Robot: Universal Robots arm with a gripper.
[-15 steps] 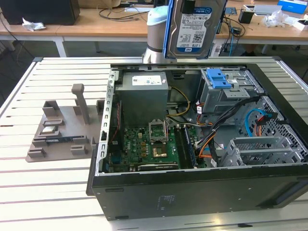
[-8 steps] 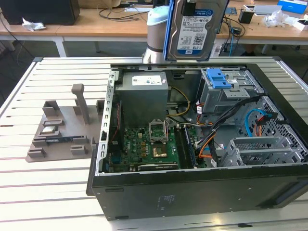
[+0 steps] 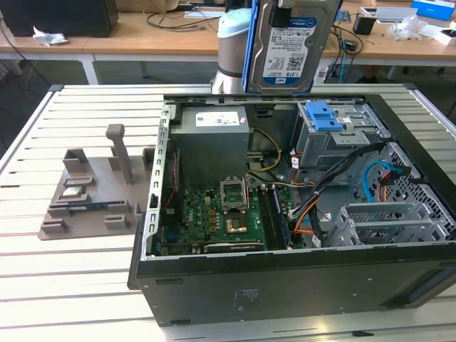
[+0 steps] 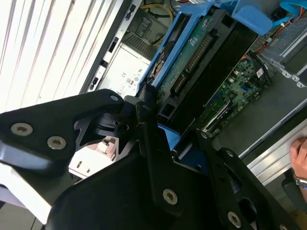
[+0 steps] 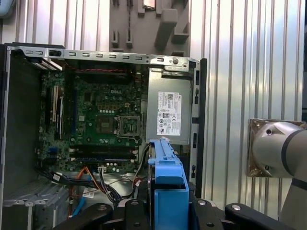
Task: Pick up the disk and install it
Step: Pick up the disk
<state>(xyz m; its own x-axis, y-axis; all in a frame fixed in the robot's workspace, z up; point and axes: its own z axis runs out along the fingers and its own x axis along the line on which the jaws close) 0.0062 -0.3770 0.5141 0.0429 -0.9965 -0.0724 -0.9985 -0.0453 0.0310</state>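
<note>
Silver disk [image 3: 288, 50], blue bracket round its edges, hangs upright above the far rim of the open computer case [image 3: 285, 285]. It is clear of the case, with its label side towards the exterior camera. The gripper [image 5: 168, 211] is clamped on it. In the first wrist view the black fingers [image 5: 136, 213] press either flank of the blue bracket, jaws closed to the disk's thickness, nothing else in the grasp. In the second wrist view the disk's green circuit-board face is turned to the camera, with the case interior beyond it.

Inside the case:
- Grey power supply box [image 3: 212, 142] against the far wall, towards the exterior view's left.
- Green motherboard [image 3: 221, 214] on the floor of the case, nearer its front wall.
- Blue latch piece [image 3: 324, 114] on top of the metal drive cage [image 3: 335, 142], at the far wall towards the exterior view's right.

Outside the case:
- Grey fixture block [image 3: 92, 192] on the slatted table [image 3: 85, 285], off the case's side at the exterior view's left.
- A person's hand [image 4: 300, 153] with a wristwatch, just beyond the case wall in the second wrist view.
</note>
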